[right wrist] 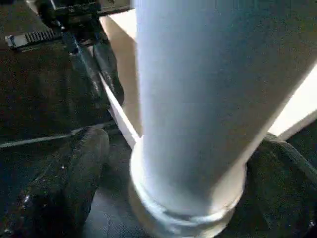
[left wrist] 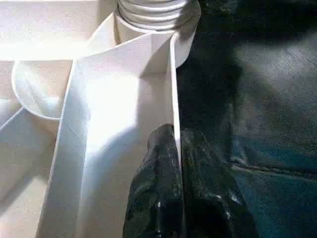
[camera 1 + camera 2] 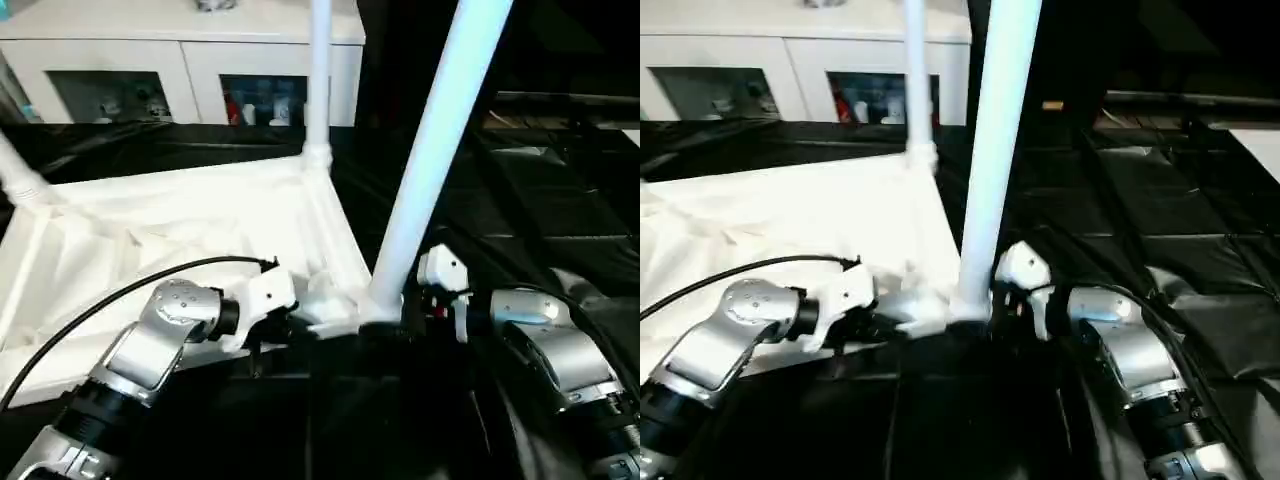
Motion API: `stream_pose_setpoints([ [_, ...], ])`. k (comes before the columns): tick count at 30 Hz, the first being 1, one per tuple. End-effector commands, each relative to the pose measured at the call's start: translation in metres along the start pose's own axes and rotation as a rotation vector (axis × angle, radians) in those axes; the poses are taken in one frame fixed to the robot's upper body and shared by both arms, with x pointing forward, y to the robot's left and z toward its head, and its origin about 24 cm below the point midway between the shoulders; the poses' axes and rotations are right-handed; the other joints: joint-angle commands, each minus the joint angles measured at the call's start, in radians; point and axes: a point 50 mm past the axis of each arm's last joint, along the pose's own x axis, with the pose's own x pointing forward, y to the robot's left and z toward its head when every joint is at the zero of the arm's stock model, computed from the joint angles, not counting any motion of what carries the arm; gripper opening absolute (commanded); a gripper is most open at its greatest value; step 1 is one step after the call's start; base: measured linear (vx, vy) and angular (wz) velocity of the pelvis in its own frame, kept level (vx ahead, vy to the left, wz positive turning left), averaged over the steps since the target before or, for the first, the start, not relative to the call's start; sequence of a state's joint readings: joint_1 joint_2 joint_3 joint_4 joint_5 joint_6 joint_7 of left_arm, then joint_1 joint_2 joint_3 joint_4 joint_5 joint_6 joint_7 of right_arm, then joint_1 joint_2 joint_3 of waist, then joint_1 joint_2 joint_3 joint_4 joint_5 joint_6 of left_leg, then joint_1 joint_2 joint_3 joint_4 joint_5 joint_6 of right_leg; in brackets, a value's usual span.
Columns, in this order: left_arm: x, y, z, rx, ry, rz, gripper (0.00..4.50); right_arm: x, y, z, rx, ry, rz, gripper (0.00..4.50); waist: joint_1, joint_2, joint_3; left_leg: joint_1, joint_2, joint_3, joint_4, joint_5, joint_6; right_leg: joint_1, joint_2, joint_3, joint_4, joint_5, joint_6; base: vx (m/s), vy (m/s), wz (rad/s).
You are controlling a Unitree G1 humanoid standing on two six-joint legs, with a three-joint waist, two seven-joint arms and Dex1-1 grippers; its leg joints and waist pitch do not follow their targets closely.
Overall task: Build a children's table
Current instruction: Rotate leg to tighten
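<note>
The left gripper (image 2: pixel 174 163) pinches the upturned tabletop (image 3: pixel 200 230) rim, steadying it. The right gripper (image 1: pixel 168 163) stands wide around the near leg (image 3: pixel 440 140), likely just seated.

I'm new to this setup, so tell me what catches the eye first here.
A thick white leg rises slanting from the near corner socket of the upturned tabletop. The left pincer is shut on the tabletop's thin side wall beside that corner, while the right pincer stands open around the leg's base. A second leg stands at the far corner, before a white cabinet.
</note>
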State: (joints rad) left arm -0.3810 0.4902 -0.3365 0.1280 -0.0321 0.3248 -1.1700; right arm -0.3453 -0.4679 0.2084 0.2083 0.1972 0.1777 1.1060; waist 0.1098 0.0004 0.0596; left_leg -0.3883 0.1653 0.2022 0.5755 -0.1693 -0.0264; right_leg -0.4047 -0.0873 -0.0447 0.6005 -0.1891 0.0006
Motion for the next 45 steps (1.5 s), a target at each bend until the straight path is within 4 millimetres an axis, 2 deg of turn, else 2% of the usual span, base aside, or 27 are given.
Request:
stream_pose_setpoints([
  [1,0.000,-0.002,0.009,0.033,-0.060,-0.033,0.00,0.000,0.000,-0.002,-0.015,0.017,0.014,4.33,-0.006,0.001,-0.059,0.036,0.070,-0.030,-0.073,-0.305,0.004,0.034,-0.061,0.044,-0.075,-0.257,-0.215,0.000,0.000,0.00],
  [3,0.000,-0.002,0.010,0.033,-0.060,-0.038,0.00,-0.001,-0.002,-0.002,-0.013,0.015,0.011,4.33,-0.007,0.002,-0.062,0.033,0.069,-0.032,-0.073,-0.294,0.001,0.038,-0.062,0.043,-0.073,-0.242,-0.211,0.000,0.000,0.00],
  [6,-0.001,-0.001,0.009,0.034,-0.058,-0.043,0.00,0.000,-0.004,-0.004,-0.016,0.020,0.006,4.33,-0.008,-0.001,-0.066,0.031,0.068,-0.031,-0.068,-0.261,0.013,0.040,-0.062,0.042,-0.066,-0.196,-0.221,0.000,0.000,0.00],
  [7,-0.001,-0.001,0.009,0.034,-0.057,-0.044,0.00,0.000,-0.004,-0.004,-0.016,0.023,0.006,4.06,-0.008,-0.002,-0.067,0.029,0.067,-0.030,-0.066,-0.245,0.020,0.041,-0.062,0.041,-0.064,-0.180,-0.226,0.000,0.000,0.00],
  [11,-0.002,0.000,0.007,0.035,-0.050,-0.045,0.00,0.001,-0.004,-0.011,-0.028,0.058,0.015,3.72,-0.007,-0.004,-0.070,0.025,0.065,-0.028,-0.058,-0.197,0.045,0.044,-0.061,0.040,-0.058,-0.127,-0.242,0.000,0.000,0.00],
  [14,-0.002,0.000,0.007,0.033,-0.050,-0.044,0.00,0.002,-0.005,-0.011,-0.021,0.051,0.010,3.54,-0.006,-0.004,-0.068,0.026,0.066,-0.028,-0.057,-0.205,0.050,0.043,-0.062,0.040,-0.058,-0.144,-0.243,0.000,0.000,0.00],
  [17,-0.002,0.000,0.007,0.032,-0.049,-0.044,0.00,0.003,-0.005,-0.011,-0.022,0.038,0.014,3.24,-0.008,-0.003,-0.066,0.027,0.067,-0.030,-0.060,-0.253,0.032,0.041,-0.062,0.040,-0.063,-0.212,-0.233,0.000,0.000,0.00],
  [20,-0.003,0.001,0.006,0.028,-0.047,-0.048,0.00,0.004,-0.005,-0.012,-0.022,0.031,0.029,3.11,-0.009,-0.003,-0.065,0.028,0.067,-0.032,-0.062,-0.277,0.021,0.039,-0.063,0.041,-0.066,-0.250,-0.222,0.000,0.000,0.00],
  [22,-0.003,0.001,0.005,0.027,-0.045,-0.050,0.00,0.005,-0.004,-0.012,-0.020,0.027,0.031,2.85,-0.010,0.000,-0.066,0.029,0.067,-0.032,-0.061,-0.278,0.017,0.038,-0.063,0.041,-0.065,-0.245,-0.222,0.000,0.000,0.00],
  [27,-0.004,0.001,0.004,0.022,-0.041,-0.054,0.00,0.006,-0.004,-0.013,-0.013,0.017,0.033,2.72,-0.010,-0.003,-0.068,0.027,0.066,-0.031,-0.059,-0.252,0.029,0.041,-0.062,0.040,-0.060,-0.206,-0.232,0.000,0.000,0.00],
  [28,-0.004,0.001,0.004,0.020,-0.037,-0.055,0.00,0.006,-0.004,-0.014,-0.013,0.018,0.037,2.72,-0.011,-0.007,-0.068,0.025,0.065,-0.031,-0.058,-0.245,0.032,0.042,-0.062,0.040,-0.060,-0.199,-0.234,0.000,0.000,0.00],
  [33,-0.006,0.002,0.003,0.018,-0.031,-0.055,0.00,0.007,-0.005,-0.015,-0.015,0.021,0.042,2.72,-0.009,-0.005,-0.069,0.026,0.065,-0.030,-0.055,-0.232,0.040,0.041,-0.062,0.039,-0.058,-0.189,-0.242,0.000,0.000,0.00],
  [34,-0.006,0.002,0.003,0.018,-0.030,-0.055,0.00,0.007,-0.006,-0.015,-0.014,0.023,0.028,3.28,-0.011,-0.006,-0.068,0.025,0.065,-0.030,-0.056,-0.235,0.039,0.042,-0.062,0.039,-0.058,-0.196,-0.241,0.000,0.000,0.00],
  [35,-0.006,0.002,0.002,0.019,-0.029,-0.055,0.00,0.008,-0.007,-0.015,0.002,0.017,0.017,3.42,-0.011,-0.005,-0.067,0.026,0.065,-0.030,-0.056,-0.244,0.036,0.041,-0.062,0.039,-0.059,-0.211,-0.239,0.000,0.000,0.00],
  [37,-0.005,0.002,0.002,0.019,-0.029,-0.055,0.00,0.008,-0.009,-0.013,0.027,-0.011,0.013,3.49,-0.012,-0.004,-0.067,0.027,0.065,-0.031,-0.057,-0.255,0.030,0.041,-0.062,0.039,-0.060,-0.228,-0.236,0.000,0.000,0.00],
  [40,-0.004,0.001,0.003,0.019,-0.030,-0.058,0.00,0.008,-0.011,-0.011,0.014,-0.030,-0.015,3.85,-0.013,-0.003,-0.068,0.028,0.066,-0.031,-0.057,-0.261,0.026,0.040,-0.062,0.039,-0.060,-0.222,-0.235,0.000,0.000,0.00],
  [45,-0.005,0.001,0.002,0.020,-0.027,-0.059,0.00,0.009,-0.013,-0.009,-0.014,-0.029,-0.023,3.85,-0.014,-0.004,-0.069,0.026,0.064,-0.030,-0.055,-0.242,0.029,0.041,-0.061,0.039,-0.057,-0.197,-0.238,0.000,0.000,0.00],
])
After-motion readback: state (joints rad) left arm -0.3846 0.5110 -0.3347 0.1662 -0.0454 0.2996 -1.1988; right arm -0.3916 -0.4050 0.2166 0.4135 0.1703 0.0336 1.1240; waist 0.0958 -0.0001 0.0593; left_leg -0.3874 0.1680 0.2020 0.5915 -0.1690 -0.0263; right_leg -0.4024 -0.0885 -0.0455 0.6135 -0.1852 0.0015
